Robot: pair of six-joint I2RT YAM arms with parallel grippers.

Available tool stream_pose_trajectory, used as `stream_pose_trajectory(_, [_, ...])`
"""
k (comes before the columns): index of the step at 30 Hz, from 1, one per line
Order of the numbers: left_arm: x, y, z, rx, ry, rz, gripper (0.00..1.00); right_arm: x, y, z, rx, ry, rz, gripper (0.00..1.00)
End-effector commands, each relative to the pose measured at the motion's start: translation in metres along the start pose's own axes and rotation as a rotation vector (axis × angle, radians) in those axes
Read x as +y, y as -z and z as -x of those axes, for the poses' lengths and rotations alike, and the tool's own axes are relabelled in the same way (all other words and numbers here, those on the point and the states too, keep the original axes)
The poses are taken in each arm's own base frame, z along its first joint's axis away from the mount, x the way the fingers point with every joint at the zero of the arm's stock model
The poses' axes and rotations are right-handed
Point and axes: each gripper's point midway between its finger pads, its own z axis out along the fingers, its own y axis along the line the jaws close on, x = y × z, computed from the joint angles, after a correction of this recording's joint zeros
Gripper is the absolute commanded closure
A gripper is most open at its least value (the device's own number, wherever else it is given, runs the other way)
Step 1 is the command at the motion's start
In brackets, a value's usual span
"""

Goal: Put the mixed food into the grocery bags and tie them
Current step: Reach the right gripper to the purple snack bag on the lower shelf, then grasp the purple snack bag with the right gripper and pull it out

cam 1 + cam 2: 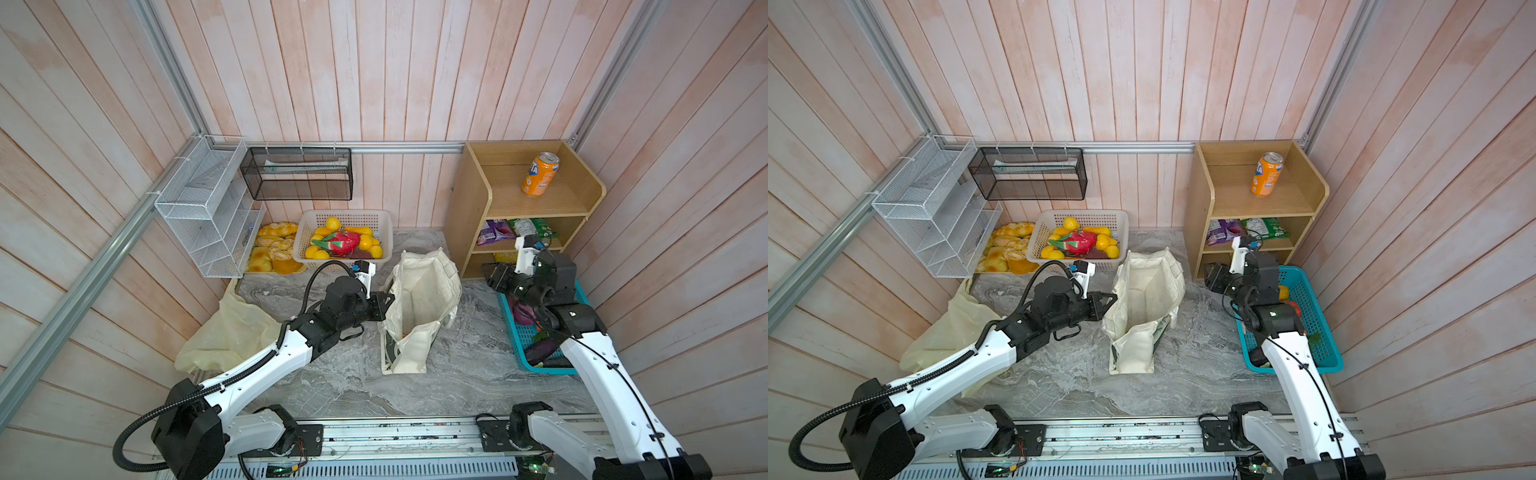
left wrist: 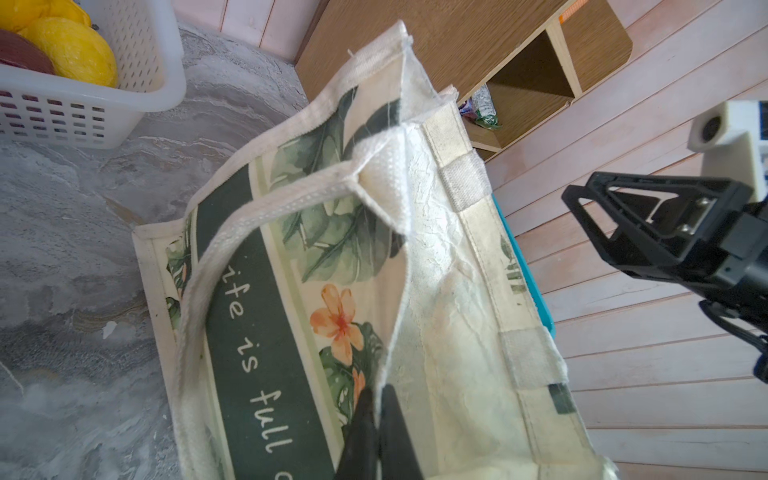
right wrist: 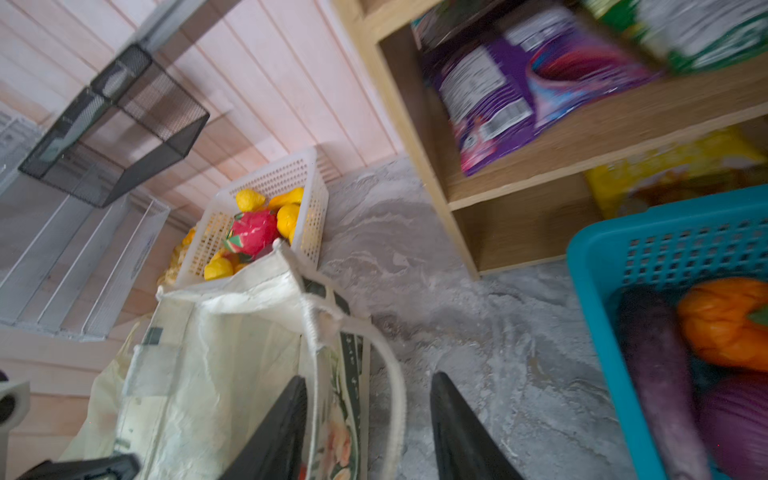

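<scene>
While the left gripper (image 1: pixel 387 298) pinches the left rim of the tote (image 1: pixel 424 291) at centre frame in both top views, fingers closed on the fabric, the right gripper (image 1: pixel 492 276) hovers right of the tote beside the shelf (image 1: pixel 471 208), fingers parted and empty. A plastic bag (image 1: pixel 232 328) lies crumpled at lower left. A purple packet (image 1: pixel 492 232) rests on the shelf's middle level.

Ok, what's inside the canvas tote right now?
Mostly bare pale lining shows inside the canvas tote. One small orange bit peeks out near the bottom; the sagging front wall hides the rest of the floor.
</scene>
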Motion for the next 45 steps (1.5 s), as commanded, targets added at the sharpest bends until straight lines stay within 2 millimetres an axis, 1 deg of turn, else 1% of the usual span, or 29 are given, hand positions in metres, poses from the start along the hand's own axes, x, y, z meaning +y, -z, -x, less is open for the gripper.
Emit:
stream_pose_trajectory(1, [0.003, 0.0, 0.002, 0.0, -0.004, 0.009, 1.0, -0.015, 0.001, 0.015, -0.048, -0.079, 0.001, 0.51])
stream_pose_trajectory(4, [0.005, 0.0, -0.001, 0.004, -0.001, -0.001, 1.0, -0.036, -0.011, 0.025, -0.09, -0.161, -0.016, 0.51])
stream_pose_trajectory(7, [0.006, 0.0, -0.003, 0.005, 0.002, -0.009, 1.0, -0.049, -0.028, 0.033, -0.116, -0.244, 0.008, 0.51])
stream_pose_trajectory(10, [0.007, 0.0, -0.005, 0.004, 0.005, -0.022, 1.0, -0.054, -0.047, 0.034, -0.117, -0.323, 0.069, 0.52])
stream_pose_trajectory(14, [0.006, 0.0, -0.008, 0.013, 0.01, -0.043, 1.0, -0.054, -0.069, 0.038, -0.122, -0.385, 0.146, 0.53])
stream_pose_trajectory(18, [0.006, -0.002, -0.011, 0.021, 0.008, -0.053, 1.0, -0.056, -0.085, 0.043, -0.12, -0.423, 0.181, 0.54])
stream_pose_trajectory(23, [0.009, -0.003, -0.017, 0.027, 0.021, -0.065, 1.0, -0.065, -0.107, 0.044, -0.105, -0.475, 0.186, 0.54])
stream_pose_trajectory(32, [0.012, -0.008, -0.022, 0.042, 0.031, -0.076, 1.0, -0.077, -0.129, 0.047, -0.107, -0.497, 0.175, 0.55])
stream_pose_trajectory(40, [0.015, -0.009, -0.024, 0.045, 0.035, -0.073, 1.0, -0.082, -0.137, 0.045, -0.106, -0.511, 0.174, 0.56])
stream_pose_trajectory(45, [0.015, -0.01, -0.023, 0.047, 0.036, -0.075, 1.0, -0.086, -0.149, 0.045, -0.103, -0.518, 0.173, 0.56])
